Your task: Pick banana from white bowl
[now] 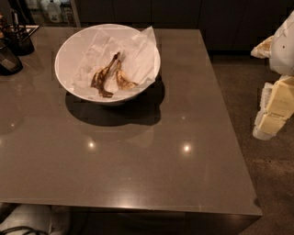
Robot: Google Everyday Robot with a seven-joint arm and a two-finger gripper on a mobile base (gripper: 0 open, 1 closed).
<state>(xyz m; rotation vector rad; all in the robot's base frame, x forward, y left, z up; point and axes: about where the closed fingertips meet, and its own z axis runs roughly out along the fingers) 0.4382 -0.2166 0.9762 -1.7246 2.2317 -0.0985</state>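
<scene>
One white bowl (63, 51), far-left part of the table (138, 179), holding crumpled white paper (138, 53). On the paper lies the banana (108, 74) peel: two brown-blotched pieces meeting in a V, stem end towards the far rim. The paper rises above the bowl's right rim.

Two dark containers (13, 50), at the table's left edge, near the bowl but apart from it; the farther one holds upright utensils.

One gripper (274, 110), pale yellow and white, at the right margin, off the table and over the floor, well apart from the bowl. It is open; the banana peel is not in it.

Between gripper and bowl: bare tabletop only. The near half and right half of the table carry nothing. The right and near edges are straight and in full view; the left edge runs out of frame.

Surface: grey-brown, polished, showing small bright light reflections and the bowl's dark shadow on its near-right side.

Room: dim. Dark cabinets (183, 16) along the back, bottles (54, 11) on a shelf at far left, speckled floor (239, 105) to the right. A pale bundle (32, 219) sits below the near-left corner, not identifiable.
</scene>
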